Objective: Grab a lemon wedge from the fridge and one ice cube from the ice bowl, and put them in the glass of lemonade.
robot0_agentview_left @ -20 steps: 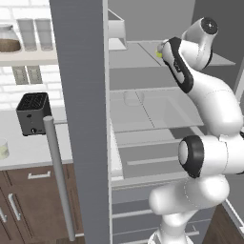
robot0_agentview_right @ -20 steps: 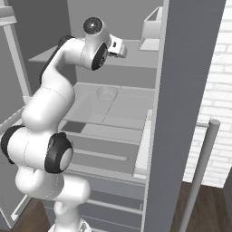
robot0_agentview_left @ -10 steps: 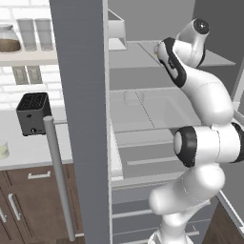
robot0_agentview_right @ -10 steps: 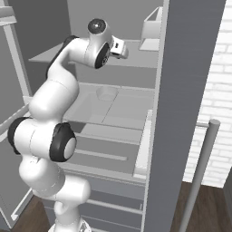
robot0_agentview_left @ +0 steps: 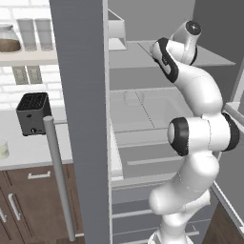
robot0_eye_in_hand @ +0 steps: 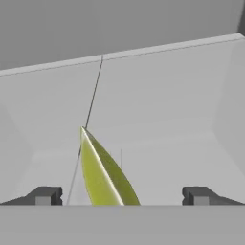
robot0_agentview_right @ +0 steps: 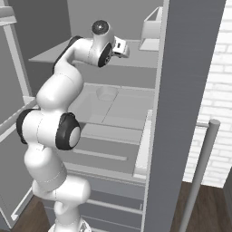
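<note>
Fingers (robot0_eye_in_hand: 43, 196) spread wide, nothing between them but air and the lemon wedge (robot0_eye_in_hand: 103, 172), standing on edge on the upper fridge shelf (robot0_eye_in_hand: 162, 95), nearer the left tip than the right. Off-centre, then: on closing, likely a one-sided push before the second pad arrives, tipping or skidding the thin slice toward the back wall. Narrow edge up, curved rind below — easy to roll, easy to squirt out of a pinch taken too high or too near the point. Too shallow a reach, and only the tip caught; too deep, and the shelf itself struck.

Further out: arm bent high into the open fridge (robot0_agentview_left: 81, 95), wrist above the upper shelf with the white bin off to the side, so a careless swing on the way out risks a knock there. Glass of lemonade (robot0_agentview_left: 3, 148) far left on the bench (robot0_agentview_left: 28, 147), past the toaster (robot0_agentview_left: 32, 113) — a long carry for a weak grip.
</note>
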You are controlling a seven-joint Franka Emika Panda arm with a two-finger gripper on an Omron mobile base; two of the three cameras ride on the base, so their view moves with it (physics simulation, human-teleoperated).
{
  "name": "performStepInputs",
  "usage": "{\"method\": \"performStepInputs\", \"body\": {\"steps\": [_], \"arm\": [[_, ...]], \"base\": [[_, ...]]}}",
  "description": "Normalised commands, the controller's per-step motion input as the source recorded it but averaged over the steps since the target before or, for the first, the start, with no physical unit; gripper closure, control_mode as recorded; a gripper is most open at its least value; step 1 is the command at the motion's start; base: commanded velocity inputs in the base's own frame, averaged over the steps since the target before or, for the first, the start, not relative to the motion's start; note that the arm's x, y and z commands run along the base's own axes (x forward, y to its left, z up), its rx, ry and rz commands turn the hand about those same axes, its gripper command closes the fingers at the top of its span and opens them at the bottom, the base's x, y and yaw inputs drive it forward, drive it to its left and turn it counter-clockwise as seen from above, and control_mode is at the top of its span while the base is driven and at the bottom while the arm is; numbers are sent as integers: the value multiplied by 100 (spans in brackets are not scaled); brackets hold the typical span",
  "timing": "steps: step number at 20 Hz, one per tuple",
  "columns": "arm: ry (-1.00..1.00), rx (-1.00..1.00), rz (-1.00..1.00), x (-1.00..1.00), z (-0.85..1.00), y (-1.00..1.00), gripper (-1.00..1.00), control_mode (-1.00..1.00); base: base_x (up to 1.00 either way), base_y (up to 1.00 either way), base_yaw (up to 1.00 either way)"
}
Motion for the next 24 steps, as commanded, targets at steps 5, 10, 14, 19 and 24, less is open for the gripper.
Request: {"method": "performStepInputs", "body": {"steps": [5,10,14,19,24], "arm": [[1,0,0,51,-6,0,-100,-100],[2,-2,0,10,-33,1,-100,-100],[-1,-1,0,7,-21,8,100,-100],[-1,0,0,6,-2,0,100,-100],[-1,0,0,1,0,0,100,-100]], "base": [[0,0,0],[0,0,0],[0,0,0],[0,0,0],[0,0,0]]}}
